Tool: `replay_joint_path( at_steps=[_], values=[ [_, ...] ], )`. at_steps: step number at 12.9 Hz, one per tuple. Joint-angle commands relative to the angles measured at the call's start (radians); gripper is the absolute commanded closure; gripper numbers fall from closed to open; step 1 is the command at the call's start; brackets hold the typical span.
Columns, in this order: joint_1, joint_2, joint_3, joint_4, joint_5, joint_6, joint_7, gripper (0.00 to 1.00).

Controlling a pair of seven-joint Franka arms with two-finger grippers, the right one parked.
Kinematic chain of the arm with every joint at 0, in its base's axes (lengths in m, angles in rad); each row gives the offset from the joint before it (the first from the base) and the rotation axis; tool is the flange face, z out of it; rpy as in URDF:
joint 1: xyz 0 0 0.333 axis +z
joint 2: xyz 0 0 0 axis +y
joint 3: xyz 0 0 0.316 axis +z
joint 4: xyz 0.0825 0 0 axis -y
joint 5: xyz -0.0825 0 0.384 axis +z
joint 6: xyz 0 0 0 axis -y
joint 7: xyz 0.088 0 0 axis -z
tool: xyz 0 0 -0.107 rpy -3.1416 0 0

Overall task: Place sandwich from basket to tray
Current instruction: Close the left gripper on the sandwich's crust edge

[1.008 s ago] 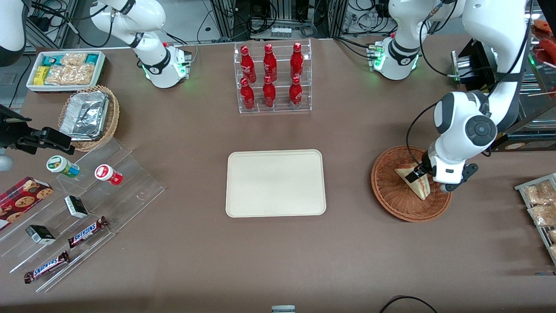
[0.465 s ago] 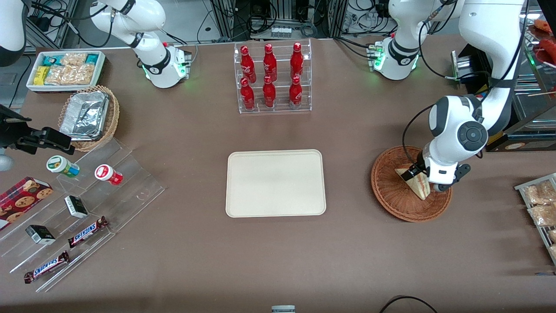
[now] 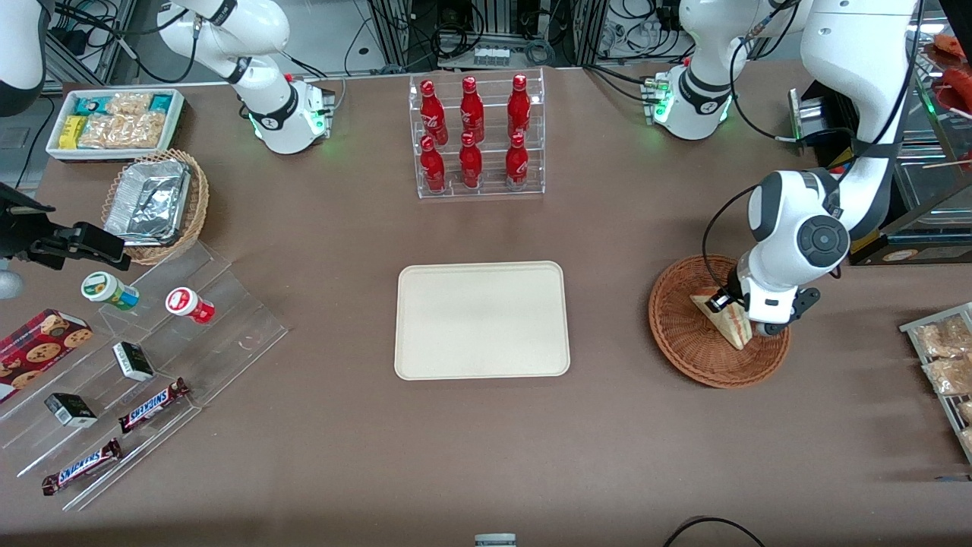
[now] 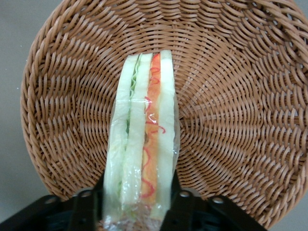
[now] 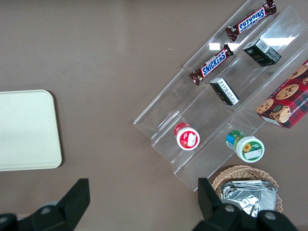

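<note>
The sandwich [image 3: 724, 317], a plastic-wrapped wedge with red and green filling, stands on edge in the reddish-brown wicker basket [image 3: 683, 346] toward the working arm's end of the table. My left gripper [image 3: 743, 310] is down in the basket, its two black fingers [image 4: 90, 208] pressed against both flat sides of the sandwich [image 4: 144, 144]. The sandwich still rests on the basket's weave [image 4: 240, 120]. The cream tray [image 3: 481, 319] lies bare at the table's middle, beside the basket, and also shows in the right wrist view [image 5: 24, 130].
A clear rack of red bottles [image 3: 477, 137] stands farther from the front camera than the tray. Toward the parked arm's end are clear steps with snacks [image 3: 152, 357], a foil-lined basket [image 3: 156, 201] and a white snack bin [image 3: 114, 121]. Packets on a rack [image 3: 945, 357] lie beside the basket.
The left arm has lowered a little, settling the gripper around the sandwich. The sandwich and basket have not moved.
</note>
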Motion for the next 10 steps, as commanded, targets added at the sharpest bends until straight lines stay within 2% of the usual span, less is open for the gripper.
replay_joint_path(
  at_steps=[1,3,6,8,10],
  values=[
    [-0.005,-0.01,0.005,0.005,0.017,0.009,-0.013,1.0],
    [-0.003,-0.022,0.005,0.04,0.05,-0.038,-0.007,1.0],
    [-0.011,-0.022,-0.003,0.192,0.086,-0.257,0.004,1.0],
    [-0.06,-0.022,-0.01,0.291,0.086,-0.388,0.037,1.0],
    [-0.124,-0.028,-0.013,0.347,0.083,-0.446,0.08,1.0]
  ],
)
